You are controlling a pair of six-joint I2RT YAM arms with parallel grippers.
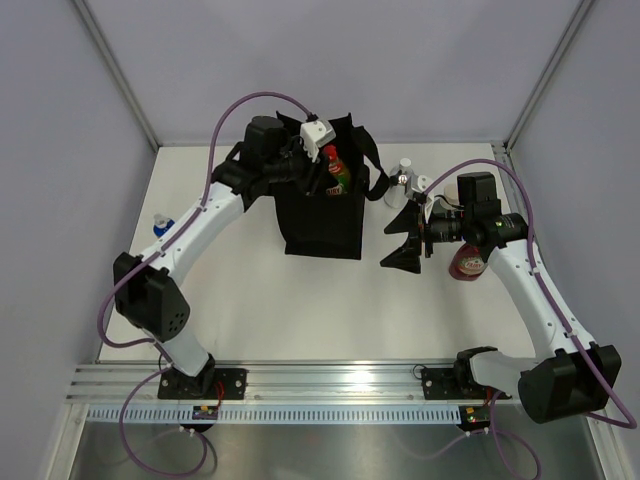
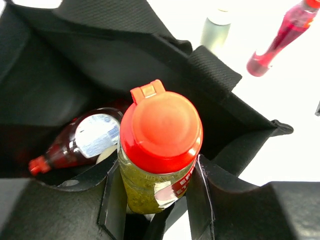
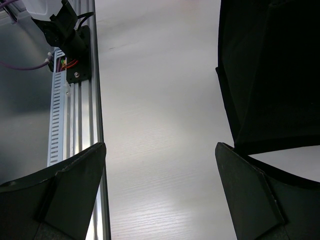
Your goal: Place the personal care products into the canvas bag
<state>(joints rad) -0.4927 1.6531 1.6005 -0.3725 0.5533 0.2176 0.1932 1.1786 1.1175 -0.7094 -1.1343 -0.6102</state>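
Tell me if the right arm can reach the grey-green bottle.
Probably yes: the right gripper is open and empty, and the grey-green bottle stands uncovered on the table nearby, outside the canvas bag.

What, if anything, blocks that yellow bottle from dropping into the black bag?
Nothing visible. The yellow bottle hangs in the left gripper over the open mouth of the bag; a red bottle lies inside, off to one side.

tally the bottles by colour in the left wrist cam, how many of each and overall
yellow bottle with red cap: 1
dark red: 2, one dark red bottle inside the canvas bag, another dark red bottle outside it
grey-green bottle: 1
total: 4
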